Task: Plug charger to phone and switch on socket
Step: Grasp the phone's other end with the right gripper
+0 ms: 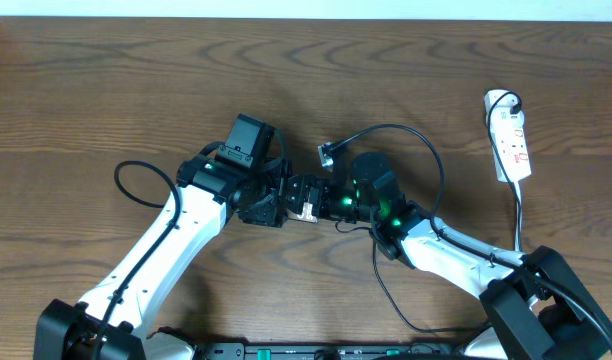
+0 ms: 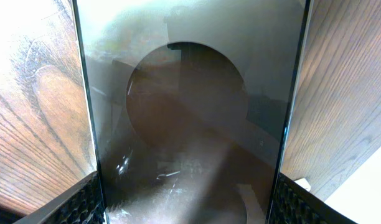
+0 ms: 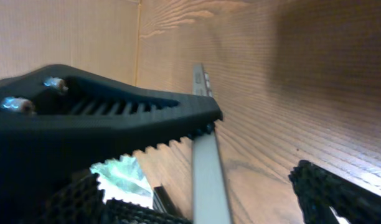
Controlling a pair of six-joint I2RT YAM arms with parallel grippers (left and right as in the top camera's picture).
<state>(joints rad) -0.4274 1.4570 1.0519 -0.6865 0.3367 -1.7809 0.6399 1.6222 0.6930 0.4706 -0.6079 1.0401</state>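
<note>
Phone (image 2: 190, 112) comes first. It is a dark, shiny slab with a big round circle on it. It is held in the air above the middle of the tabletop (image 1: 86, 80), where the two arms meet. The left fingers (image 2: 78, 208) are partly open and hold the phone by its two long sides, one black pad on each side. The phone does not touch the wood.

The right fingers (image 3: 116, 115) are just beside the phone and spread very wide. In the right wrist view a thin grey edge runs between them, and I think it is the phone's side. One toothed finger is close to it and the other is well apart from it. They have hold of nothing.

The charger (image 1: 386, 126) is a long thin black cable. It is not in the phone. The cable loops away from the phone toward the robot's right.

The socket (image 1: 509, 135) is a white strip with red marks, well apart from the phone on the robot's right. A dark plug (image 1: 507, 100) sits at its far end. The switch is too small to see, so I cannot tell if it is on.

I think only the first bit is done: the phone is held ready. The tip has to be picked up and pushed into the phone. After that, the socket has to be switched on.
</note>
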